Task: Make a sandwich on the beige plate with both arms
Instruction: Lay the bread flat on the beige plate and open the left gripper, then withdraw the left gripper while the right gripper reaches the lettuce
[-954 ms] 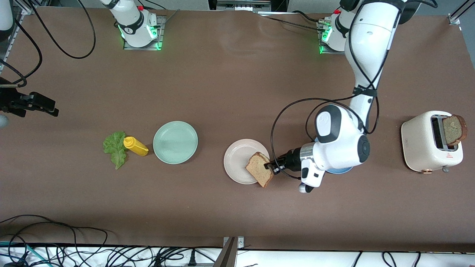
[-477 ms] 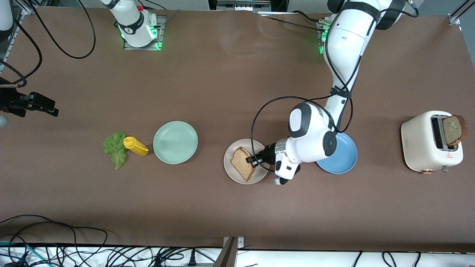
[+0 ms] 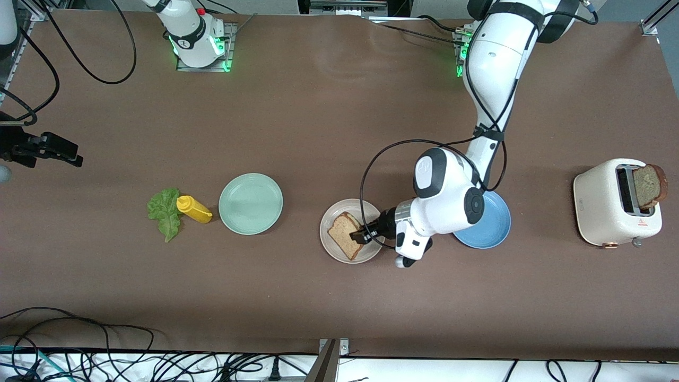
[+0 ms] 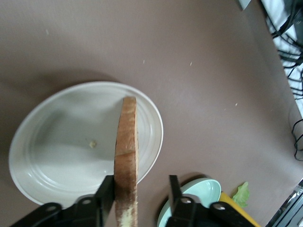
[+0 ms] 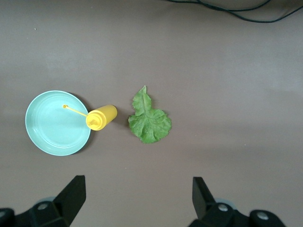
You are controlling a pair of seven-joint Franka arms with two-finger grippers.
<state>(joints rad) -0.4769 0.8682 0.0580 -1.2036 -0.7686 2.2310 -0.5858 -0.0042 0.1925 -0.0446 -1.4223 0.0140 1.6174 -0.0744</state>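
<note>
A brown bread slice is on the beige plate. My left gripper is low over the middle of the plate, open. In the left wrist view the slice shows edge-on over the plate, against one finger of that gripper, with a gap to the other. A second slice stands in the toaster. The lettuce leaf lies flat on the table. My right gripper hangs open and empty high over the lettuce.
A yellow squeeze bottle lies between the lettuce and a mint-green plate. A blue plate sits partly under the left arm's wrist. Black cables loop beside the left arm over the table and along the edge nearest the camera.
The left gripper carried the bread from the plate's rim to over its middle, then its jaws parted; the slice now touches only one finger. The right arm has not moved.
</note>
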